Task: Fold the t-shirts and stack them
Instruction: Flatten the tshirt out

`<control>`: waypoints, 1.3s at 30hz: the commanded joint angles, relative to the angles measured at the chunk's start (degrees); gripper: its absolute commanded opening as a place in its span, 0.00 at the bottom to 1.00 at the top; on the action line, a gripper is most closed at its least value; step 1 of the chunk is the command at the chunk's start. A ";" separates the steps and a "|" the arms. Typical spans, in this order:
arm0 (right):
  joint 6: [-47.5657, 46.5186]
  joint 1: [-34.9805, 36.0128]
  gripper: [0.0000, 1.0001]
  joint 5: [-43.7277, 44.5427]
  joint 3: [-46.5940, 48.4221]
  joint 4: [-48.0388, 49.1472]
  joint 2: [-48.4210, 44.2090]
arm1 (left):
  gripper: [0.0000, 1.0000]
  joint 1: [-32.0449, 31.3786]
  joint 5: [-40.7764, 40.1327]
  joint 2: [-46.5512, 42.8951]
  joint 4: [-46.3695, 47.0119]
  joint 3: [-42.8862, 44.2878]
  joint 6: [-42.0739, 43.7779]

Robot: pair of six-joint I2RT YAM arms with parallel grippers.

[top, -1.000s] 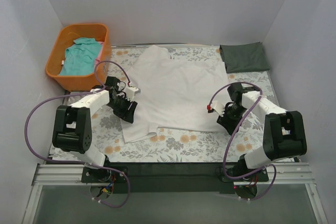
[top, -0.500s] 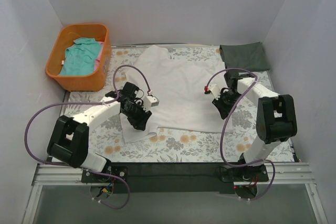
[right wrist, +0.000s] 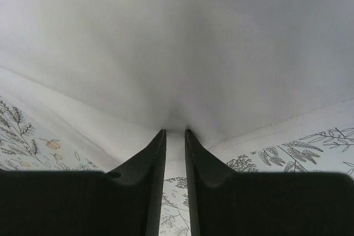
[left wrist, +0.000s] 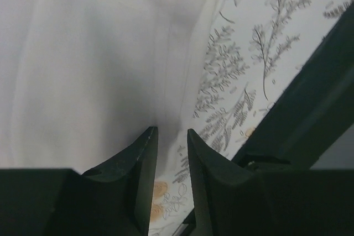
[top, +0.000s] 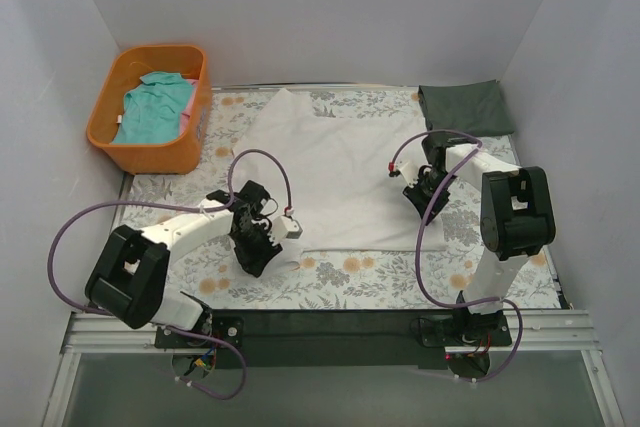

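White t-shirt [top: 340, 167] — spread over the middle of the table [top: 370, 272], collar end to the left, neither side gripped yet. Looks like the start of the first fold.

- Far left: teal t-shirt [top: 155, 107] heaped in the orange basket [top: 105, 137], waiting.
- Near-left corner of the white cloth: left fingers [left wrist: 141, 158] almost together, with a crease drawn into the narrow gap. Reads as a pinch starting on the edge.
- Right side, at the hem: right fingers [right wrist: 155, 158] closing on the cloth, which puckers toward the tips.
- Far right corner: dark grey-green t-shirt [top: 465, 109], folded flat and well apart from the rest.

Next, probably: grip both edges, lift them together and carry them across evenly — too much pull on one side risks dragging the whole shirt.

Against a second ago: left arm down from the shirt's left edge to the near corner, with the loose flap there gathered in. Right arm further in and away from its base. Both pairs of fingers narrower.
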 commanded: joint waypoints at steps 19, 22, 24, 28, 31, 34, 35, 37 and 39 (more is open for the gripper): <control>-1.50 0.83 0.32 -0.70 3.67 2.65 3.00 | 0.38 10.82 -1.20 9.76 9.90 9.32 -11.64; -2.46 1.27 0.32 0.44 0.24 3.18 1.95 | 0.37 10.82 -0.68 8.27 8.41 6.07 -11.46; -3.43 1.45 0.32 0.97 -2.40 3.10 1.07 | 0.36 10.82 -0.41 6.34 6.05 4.40 -11.54; -5.89 1.80 0.31 1.15 -7.06 2.31 -2.62 | 0.34 10.55 1.43 2.21 1.21 2.46 -11.37; -6.51 1.54 0.32 0.45 -4.79 1.34 -5.70 | 0.34 10.55 3.19 -0.43 -1.69 4.91 -12.33; -4.24 -1.09 0.37 -4.29 6.41 -0.41 -5.79 | 0.39 11.52 4.77 1.22 -1.44 13.92 -14.53; -2.31 -1.62 0.39 -5.95 9.78 -0.51 -4.31 | 0.42 12.48 5.12 2.80 -1.17 17.54 -14.88; -0.28 -2.76 0.43 -7.11 16.98 -0.51 -2.02 | 0.44 13.97 5.39 6.31 0.49 28.48 -16.80; 2.88 -4.17 0.44 -7.64 27.17 -0.42 2.80 | 0.50 16.17 5.48 13.08 2.68 35.64 -18.39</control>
